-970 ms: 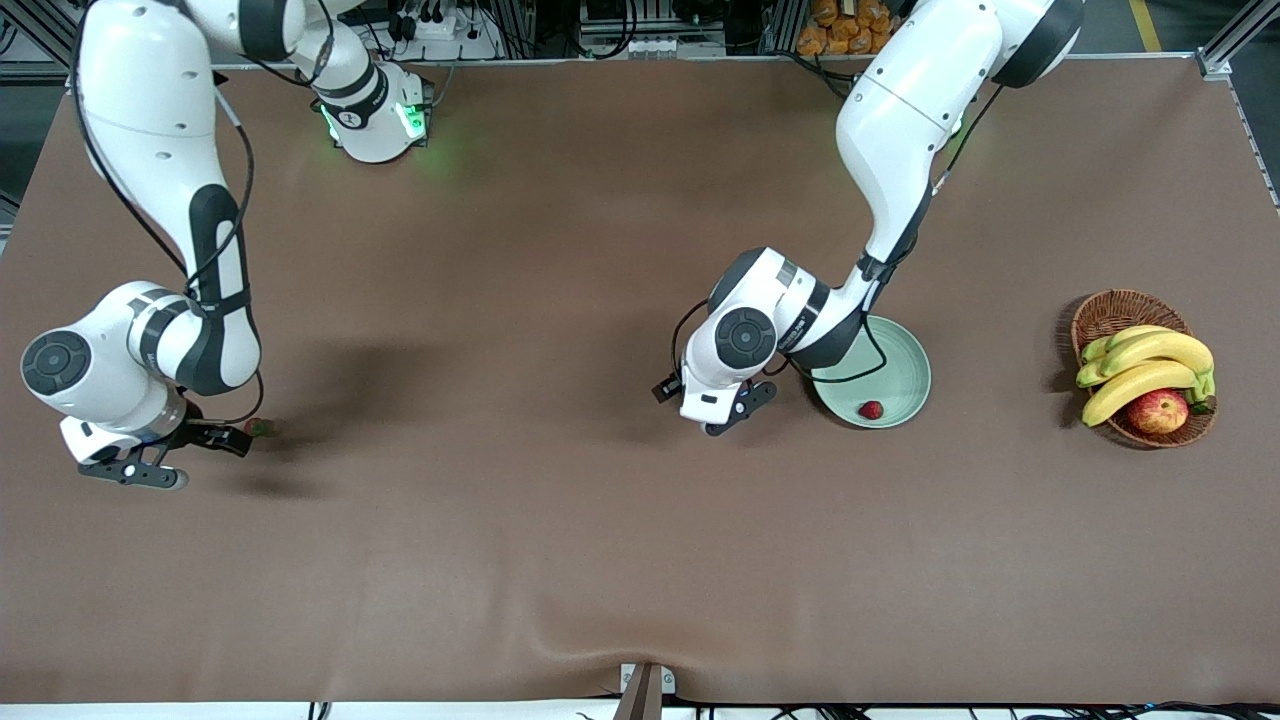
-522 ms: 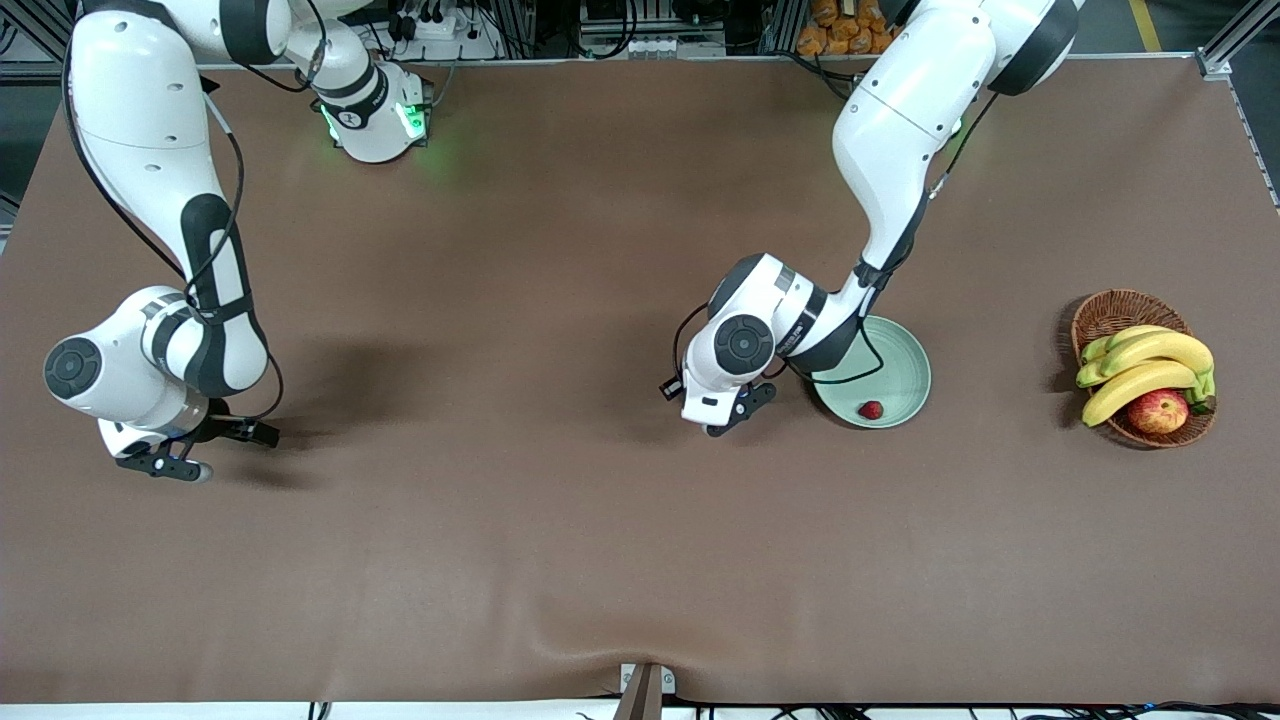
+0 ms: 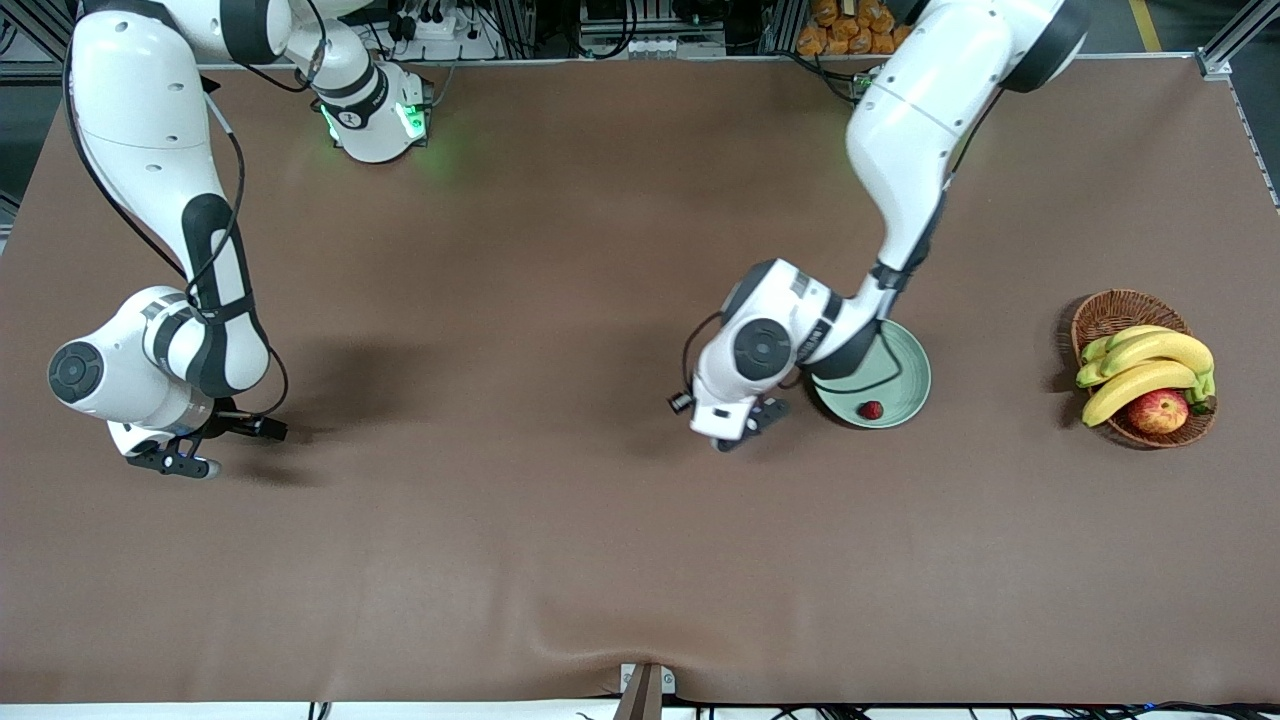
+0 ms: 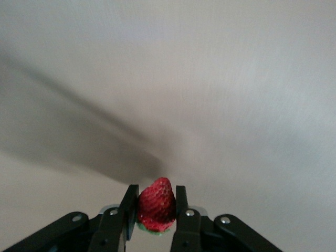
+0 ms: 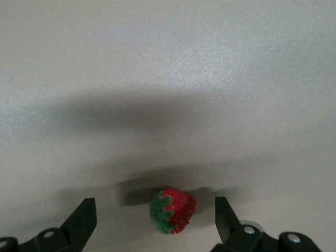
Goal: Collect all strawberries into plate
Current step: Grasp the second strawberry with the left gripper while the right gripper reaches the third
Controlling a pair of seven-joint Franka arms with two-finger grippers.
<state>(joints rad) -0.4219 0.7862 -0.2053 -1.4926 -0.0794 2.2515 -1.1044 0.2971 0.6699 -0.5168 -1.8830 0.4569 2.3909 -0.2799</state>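
The pale green plate (image 3: 905, 372) lies toward the left arm's end of the table, with one strawberry (image 3: 871, 410) in it near the rim. My left gripper (image 3: 755, 417) is over the table just beside the plate. In the left wrist view it (image 4: 156, 193) is shut on a second strawberry (image 4: 156, 206), tip pointing away from the wrist. My right gripper (image 3: 222, 447) is low at the right arm's end. In the right wrist view it (image 5: 155, 203) is open, with a third strawberry (image 5: 173, 211) lying on the table between its fingers; this berry is hidden in the front view.
A brown wicker basket (image 3: 1118, 308) with bananas (image 3: 1150, 365) and a red-yellow apple (image 3: 1157, 410) stands at the left arm's end, past the plate. The brown cloth has a ridge (image 3: 640, 650) at the near edge.
My right gripper has shifted over the loose strawberry, which now sits between its open fingers and no longer shows in the front view. My left gripper has moved a little toward the plate.
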